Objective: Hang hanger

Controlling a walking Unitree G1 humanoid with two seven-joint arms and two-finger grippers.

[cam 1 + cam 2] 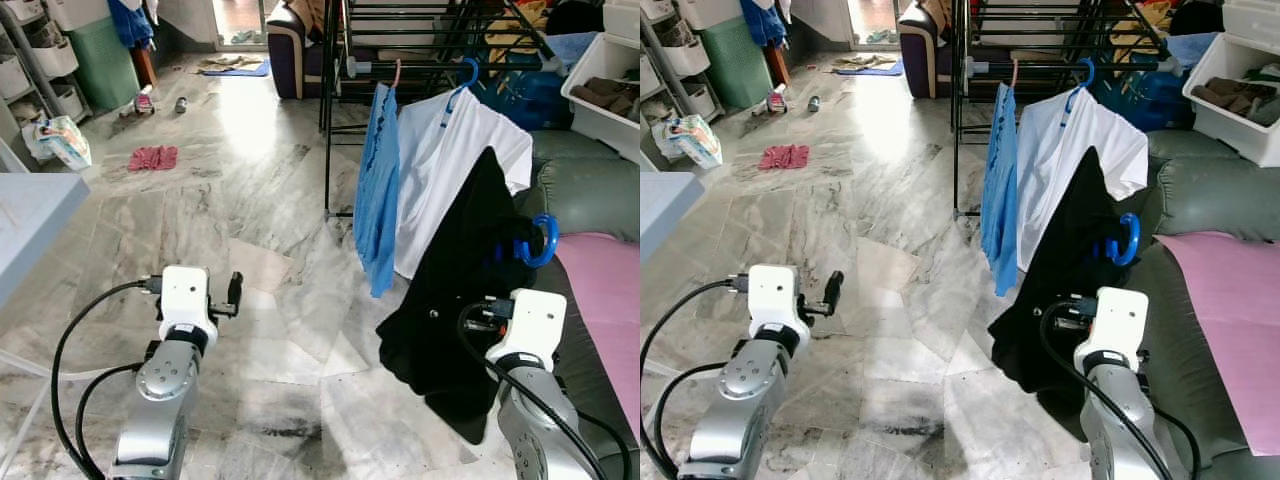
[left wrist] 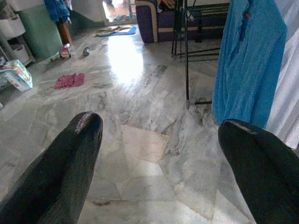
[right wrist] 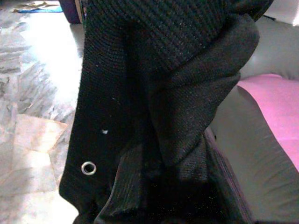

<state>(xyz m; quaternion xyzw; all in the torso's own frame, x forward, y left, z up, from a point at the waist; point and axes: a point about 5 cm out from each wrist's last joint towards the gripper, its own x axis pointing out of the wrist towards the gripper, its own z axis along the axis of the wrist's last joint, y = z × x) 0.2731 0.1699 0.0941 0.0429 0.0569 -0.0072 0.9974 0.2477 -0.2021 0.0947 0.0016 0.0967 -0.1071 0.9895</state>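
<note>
The right gripper is raised beside the grey couch and closed on a black garment. That garment hangs from a blue hanger, whose hook curls out past the cloth's right edge, just above the right arm's white wrist housing and over the front edge of the couch. A pink cloth lies on the couch seat, just beside the arm. Behind the black garment, a white shirt on another blue hanger and a blue shirt hang side by side from the lower rail of a black drying rack; the black garment overlaps the white shirt's lower front. The left gripper is held well above the marble floor with its fingers spread wide and nothing between them. The floor to the left of the rack's leg is open towards a red cloth and a far doorway, while a pale table edge juts in at the left.
</note>
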